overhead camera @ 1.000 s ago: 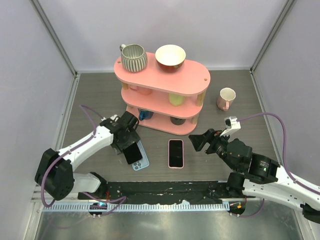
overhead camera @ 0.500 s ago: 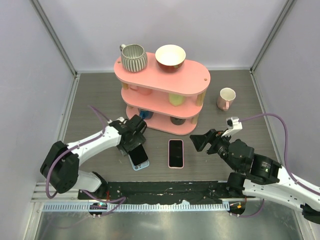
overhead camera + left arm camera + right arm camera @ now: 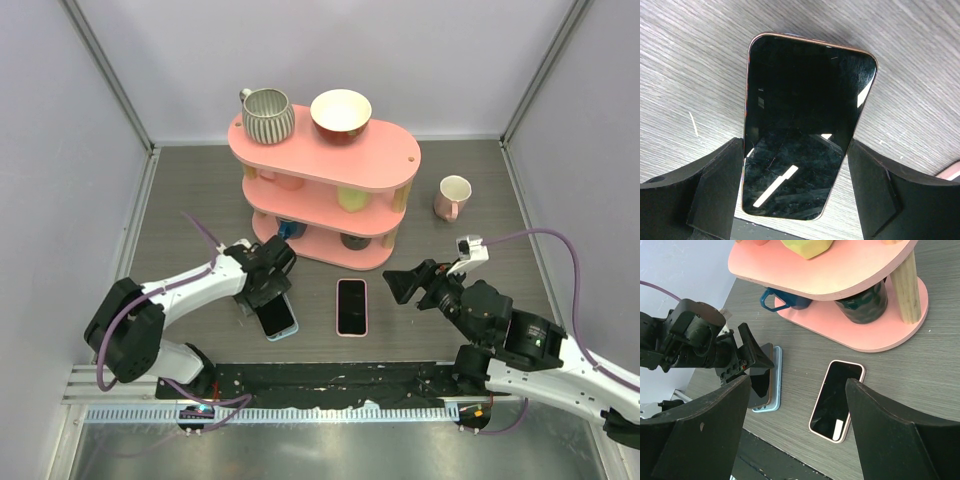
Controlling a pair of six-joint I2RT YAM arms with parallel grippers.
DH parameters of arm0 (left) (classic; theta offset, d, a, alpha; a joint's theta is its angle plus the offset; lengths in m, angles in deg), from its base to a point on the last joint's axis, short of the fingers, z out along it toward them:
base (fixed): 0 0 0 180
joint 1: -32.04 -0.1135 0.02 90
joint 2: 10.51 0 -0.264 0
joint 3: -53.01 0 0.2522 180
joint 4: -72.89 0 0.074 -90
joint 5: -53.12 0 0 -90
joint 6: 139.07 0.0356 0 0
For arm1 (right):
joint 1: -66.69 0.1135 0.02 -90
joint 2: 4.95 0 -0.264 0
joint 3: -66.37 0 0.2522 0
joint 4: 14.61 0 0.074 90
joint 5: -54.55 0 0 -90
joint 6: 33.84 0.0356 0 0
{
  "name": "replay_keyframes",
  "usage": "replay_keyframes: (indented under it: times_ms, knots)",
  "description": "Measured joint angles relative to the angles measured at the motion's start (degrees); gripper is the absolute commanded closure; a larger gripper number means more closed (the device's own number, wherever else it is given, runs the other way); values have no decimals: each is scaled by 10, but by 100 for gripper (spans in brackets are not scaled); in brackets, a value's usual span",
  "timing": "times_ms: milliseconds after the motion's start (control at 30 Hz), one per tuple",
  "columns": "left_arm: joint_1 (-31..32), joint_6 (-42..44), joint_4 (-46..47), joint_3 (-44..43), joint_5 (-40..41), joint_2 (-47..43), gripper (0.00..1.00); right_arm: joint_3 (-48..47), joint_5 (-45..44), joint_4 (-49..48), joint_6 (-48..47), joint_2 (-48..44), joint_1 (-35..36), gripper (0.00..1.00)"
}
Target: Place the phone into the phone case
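The phone (image 3: 805,125) has a black screen and a gold edge. My left gripper (image 3: 795,165) is shut on its two long sides. In the right wrist view the phone (image 3: 760,380) hangs tilted just over the light blue phone case (image 3: 776,385), which lies flat on the table. From above, the phone (image 3: 275,315) covers most of the case (image 3: 284,333), and the left gripper (image 3: 262,295) stands over both. My right gripper (image 3: 405,283) hovers open to the right with nothing between its fingers.
A second phone in a pink case (image 3: 351,306) lies flat in the middle of the table. Behind it stands a pink three-tier shelf (image 3: 330,150) carrying mugs and a bowl. A pale pink mug (image 3: 453,196) sits at the back right.
My left gripper has carried the phone to the right and towards the near edge, so it now covers more of the blue case. The right arm has barely moved.
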Motion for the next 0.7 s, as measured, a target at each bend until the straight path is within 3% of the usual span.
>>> replay_keyframes:
  times_ms: [467, 633, 700]
  knots:
    - [1, 2, 10, 18, 0, 3, 74, 0, -1, 0, 0, -2, 0, 18]
    - [5, 4, 11, 17, 4, 9, 66, 0, -1, 0, 0, -2, 0, 18]
    - [6, 5, 10, 16, 5, 10, 56, 0, 0, 0, 0, -2, 0, 18]
